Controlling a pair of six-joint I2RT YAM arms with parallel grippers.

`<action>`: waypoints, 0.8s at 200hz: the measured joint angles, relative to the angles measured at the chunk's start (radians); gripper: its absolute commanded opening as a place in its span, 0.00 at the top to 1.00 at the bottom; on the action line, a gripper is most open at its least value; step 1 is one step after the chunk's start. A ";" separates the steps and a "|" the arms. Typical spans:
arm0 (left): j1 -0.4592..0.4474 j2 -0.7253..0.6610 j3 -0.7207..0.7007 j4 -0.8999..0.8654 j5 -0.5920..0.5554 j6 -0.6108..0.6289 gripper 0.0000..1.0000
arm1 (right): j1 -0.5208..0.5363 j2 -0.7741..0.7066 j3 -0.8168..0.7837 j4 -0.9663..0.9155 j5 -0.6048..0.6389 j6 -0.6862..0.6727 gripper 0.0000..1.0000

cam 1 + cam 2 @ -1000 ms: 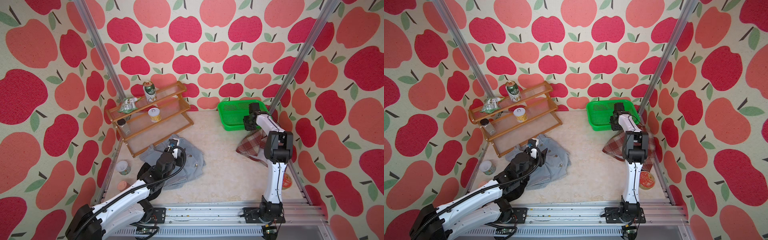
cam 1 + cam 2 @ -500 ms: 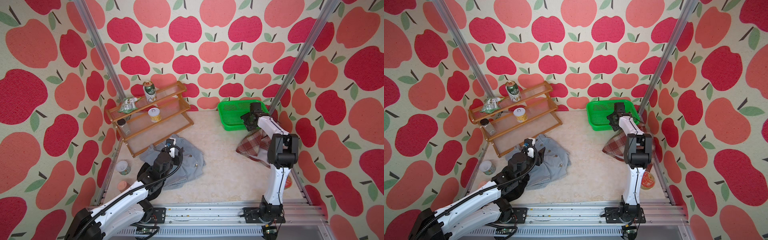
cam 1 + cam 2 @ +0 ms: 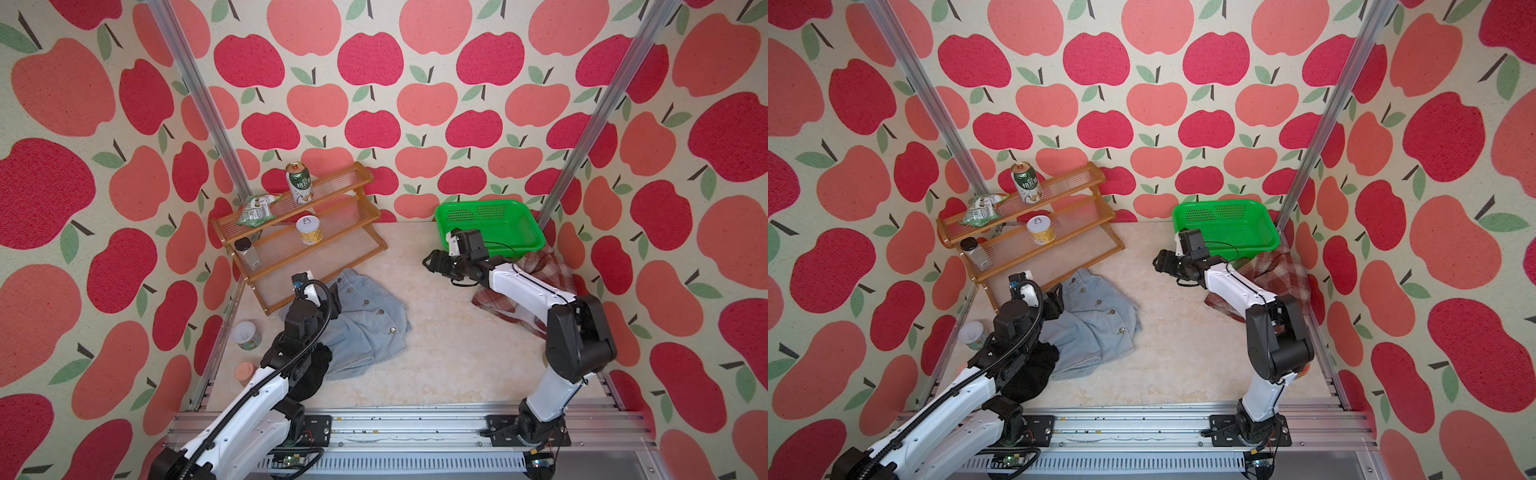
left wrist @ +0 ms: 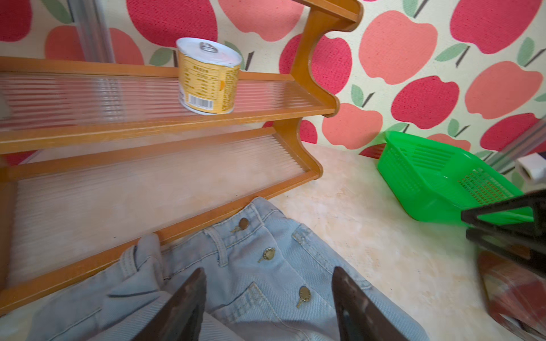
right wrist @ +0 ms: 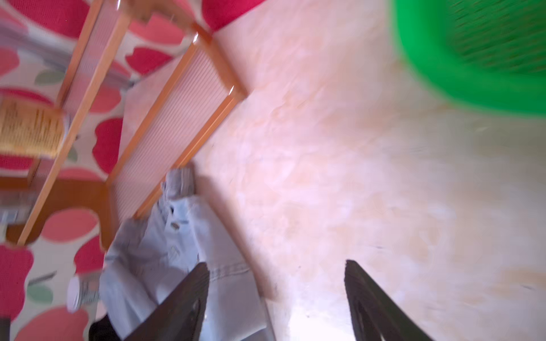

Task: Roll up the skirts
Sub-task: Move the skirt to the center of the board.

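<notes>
Left wrist view: left end effector (image 4: 267,292) with dark fingers (image 4: 183,301) spread apart, poised over the denim skirt (image 4: 254,283), nothing clamped between them. Denim skirt lay crumpled on the counter (image 4: 369,236), waistband against the foot of the wooden shelf rack (image 4: 165,124); brass buttons visible down the front. Yellow tin (image 4: 208,76) upright on the middle shelf.

Right wrist view, blurred: right end effector (image 5: 276,298) with fingers apart and empty, above bare counter, between the denim skirt and the green basket (image 5: 472,59).

In both top views: denim skirt (image 3: 365,320) (image 3: 1096,324) spread near the counter's left side, just in front of the rack. Black skirt (image 3: 313,374) (image 3: 1030,374) bunched beside it, partly hidden under the left arm. Plaid skirt (image 3: 540,282) (image 3: 1275,278) heaped at the right wall, just in front of the green basket (image 3: 490,220) (image 3: 1225,220), partly hidden by the right arm. None rolled. Right end effector (image 3: 430,262) (image 3: 1160,262) well apart from the plaid skirt, pointing toward the counter's middle.
</notes>
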 measured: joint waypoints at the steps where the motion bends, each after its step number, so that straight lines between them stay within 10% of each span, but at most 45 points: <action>1: 0.002 0.000 -0.001 0.000 0.001 -0.003 0.32 | 0.002 0.003 0.000 0.002 -0.005 -0.003 0.25; 109: 0.048 -0.157 -0.051 -0.082 0.022 -0.100 0.31 | 0.161 0.288 0.069 0.107 -0.383 -0.176 0.32; 147: 0.058 -0.193 -0.063 -0.119 0.021 -0.111 0.30 | 0.175 0.323 0.071 0.137 -0.424 -0.175 0.96; 160: 0.059 -0.198 -0.064 -0.124 0.021 -0.119 0.30 | 0.174 0.332 0.082 0.120 -0.412 -0.177 0.99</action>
